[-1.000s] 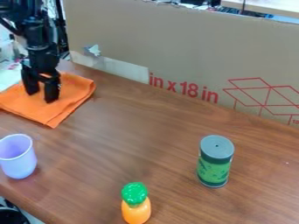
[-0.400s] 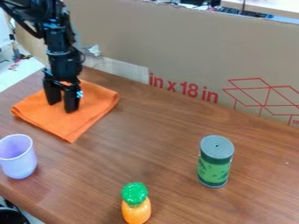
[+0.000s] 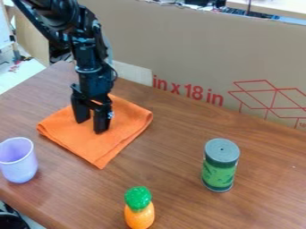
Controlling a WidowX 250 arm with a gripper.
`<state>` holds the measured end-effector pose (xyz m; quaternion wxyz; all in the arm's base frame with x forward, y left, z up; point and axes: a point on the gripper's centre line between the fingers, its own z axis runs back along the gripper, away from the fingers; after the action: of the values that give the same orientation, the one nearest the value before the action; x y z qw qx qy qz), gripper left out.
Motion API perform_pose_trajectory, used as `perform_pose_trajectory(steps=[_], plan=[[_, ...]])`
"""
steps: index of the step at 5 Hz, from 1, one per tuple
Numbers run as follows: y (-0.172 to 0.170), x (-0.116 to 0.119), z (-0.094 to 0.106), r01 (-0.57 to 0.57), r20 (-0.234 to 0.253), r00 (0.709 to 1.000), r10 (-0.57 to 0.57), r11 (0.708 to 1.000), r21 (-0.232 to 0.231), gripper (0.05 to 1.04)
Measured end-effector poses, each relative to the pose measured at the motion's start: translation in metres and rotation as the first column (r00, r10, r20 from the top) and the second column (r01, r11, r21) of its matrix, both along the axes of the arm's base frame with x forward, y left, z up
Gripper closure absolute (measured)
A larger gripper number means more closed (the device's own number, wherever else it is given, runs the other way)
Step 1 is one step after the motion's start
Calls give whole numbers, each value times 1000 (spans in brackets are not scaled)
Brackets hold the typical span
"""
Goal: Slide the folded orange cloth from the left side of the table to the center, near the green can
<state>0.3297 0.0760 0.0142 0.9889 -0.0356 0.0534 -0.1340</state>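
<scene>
the brown wooden worktop (image 3: 173, 152) carries everything; along its far edge stands a tan cardboard panel (image 3: 197, 44) with red lettering and a line-drawn box. toward the worktop's far left corner lies a folded, roughly square orange cloth (image 3: 99, 145), one corner pointing at the near edge. my black two-finger claw (image 3: 91, 126) is open, fingers apart and gripping nothing i can see, tips down on the cloth's middle, so the cloth lies directly under me. a green patterned cylinder with a grey lid (image 3: 221, 165) stands upright toward the right, a pale lilac plastic cup (image 3: 19, 163) by the near left edge, and a small orange pineapple toy with a green top (image 3: 138, 210) toward the near edge.
</scene>
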Motion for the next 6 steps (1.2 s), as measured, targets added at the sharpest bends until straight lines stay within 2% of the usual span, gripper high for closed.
perform_pose_trajectory(steps=[2, 3, 4, 5, 6], plan=[[-25, 2, -6, -101, 122, 986, 110, 992, -74, 79], [-37, 5, -4, -134, 127, 980, 154, 980, -150, 79], [-52, 3, 3, -54, 54, 996, 64, 983, -177, 79], [-68, 5, 10, 56, 22, 998, -53, 990, -131, 80], [-65, 5, 17, 103, -9, 995, -104, 991, -88, 81]])
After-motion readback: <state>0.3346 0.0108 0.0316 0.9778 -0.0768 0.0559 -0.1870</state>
